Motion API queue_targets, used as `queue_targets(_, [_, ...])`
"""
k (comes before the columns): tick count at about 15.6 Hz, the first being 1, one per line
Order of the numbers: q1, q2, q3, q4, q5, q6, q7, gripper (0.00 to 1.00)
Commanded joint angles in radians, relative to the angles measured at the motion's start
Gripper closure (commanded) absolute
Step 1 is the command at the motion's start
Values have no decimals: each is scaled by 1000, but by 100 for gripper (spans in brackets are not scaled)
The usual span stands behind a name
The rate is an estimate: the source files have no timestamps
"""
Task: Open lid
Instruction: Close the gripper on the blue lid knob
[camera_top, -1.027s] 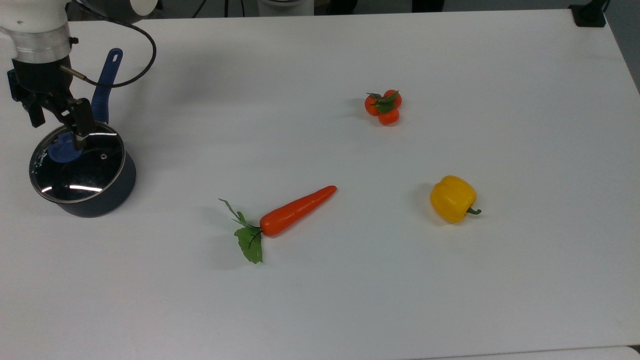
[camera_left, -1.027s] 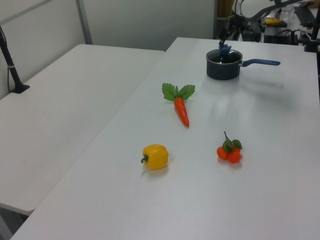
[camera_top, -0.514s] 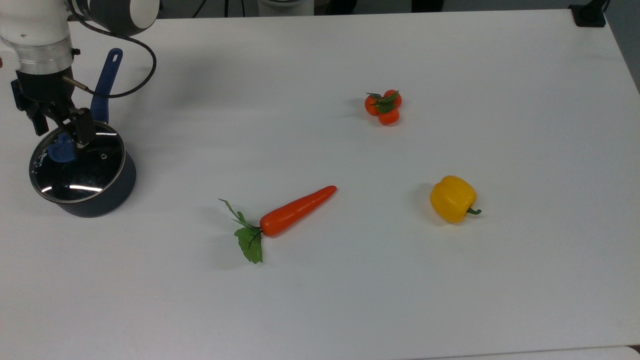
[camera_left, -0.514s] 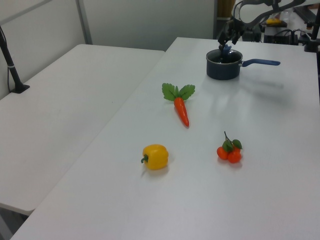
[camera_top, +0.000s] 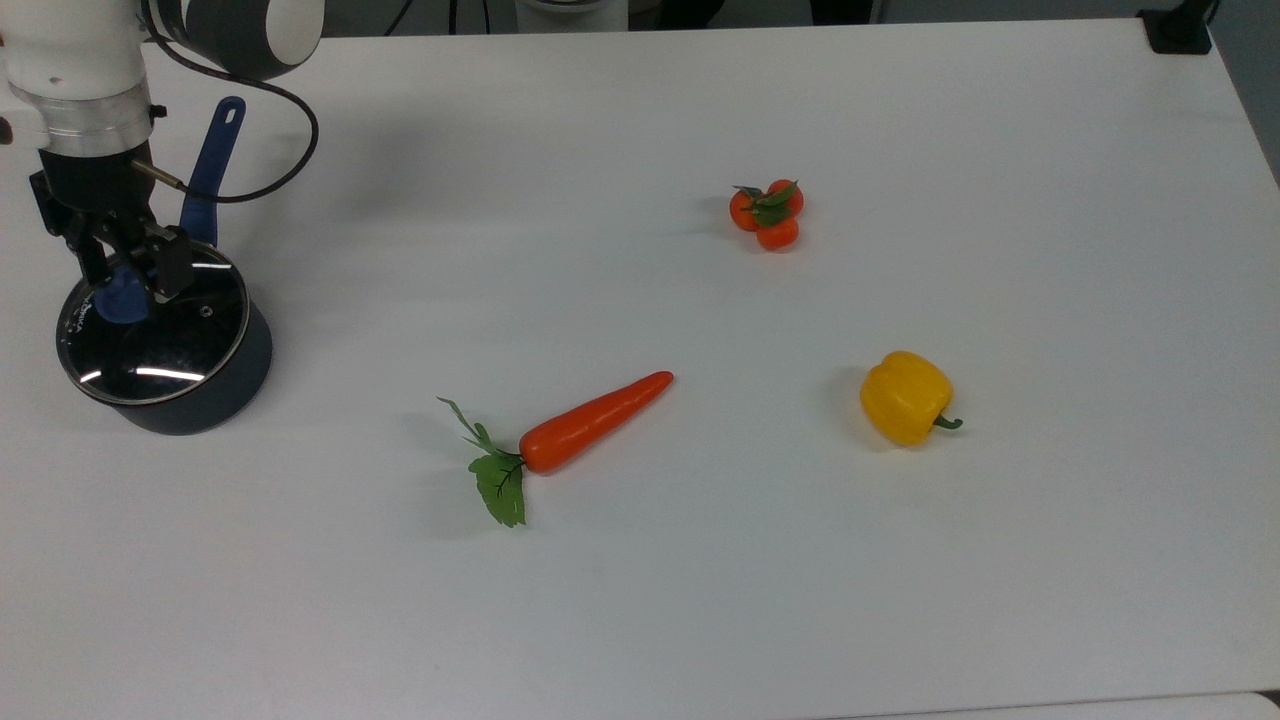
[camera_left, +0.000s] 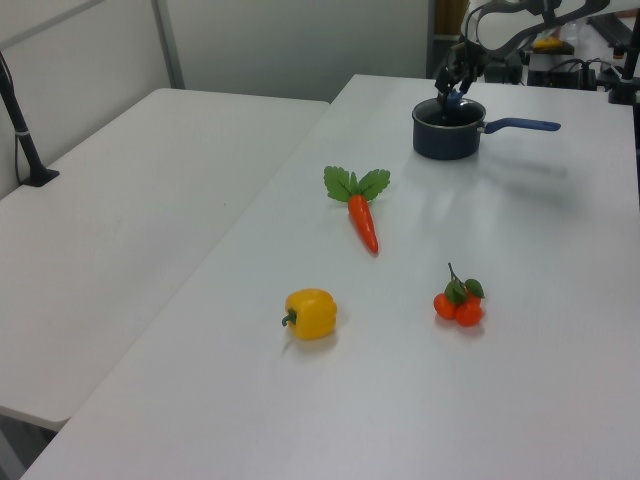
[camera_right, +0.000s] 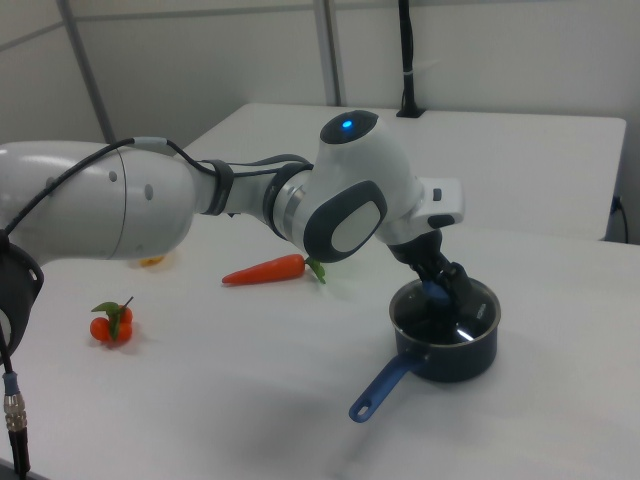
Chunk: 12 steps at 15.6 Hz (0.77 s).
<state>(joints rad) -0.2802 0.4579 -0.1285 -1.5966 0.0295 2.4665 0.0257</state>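
Note:
The lid (camera_top: 165, 345), clear glass with a metal rim, sits over the dark saucepan (camera_top: 225, 395) at the top view's left; the pan's long blue handle (camera_top: 212, 165) points to the far edge. My gripper (camera_top: 128, 285) comes down from above and is starting to close on the lid's blue knob (camera_top: 118, 303), one finger on each side. In the right view the gripper (camera_right: 445, 285) is closing around the knob (camera_right: 433, 292) over the saucepan (camera_right: 460, 360), and the lid (camera_right: 445, 315) looks slightly tilted. In the left view the saucepan (camera_left: 447, 140) stands at the far end of the table.
A carrot (camera_top: 590, 422) with green leaves lies mid-table, a cluster of small orange fruits (camera_top: 768, 213) farther back, and a yellow pepper (camera_top: 905, 397) to the top view's right. A black cable (camera_top: 290, 130) loops beside the arm. A second table (camera_left: 130, 190) adjoins at the left view's left.
The gripper has come down a little and has begun to close around the knob. The vegetables have not moved.

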Motion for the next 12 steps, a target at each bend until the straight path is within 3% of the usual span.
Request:
queue_targets(1, [9,1,3,1,6,28,8,33])
queue_targets(6, [9,-8,3,1,9,25,8,54])
queue_targets(12, [10,-93,3,-34,10,11,11,59])
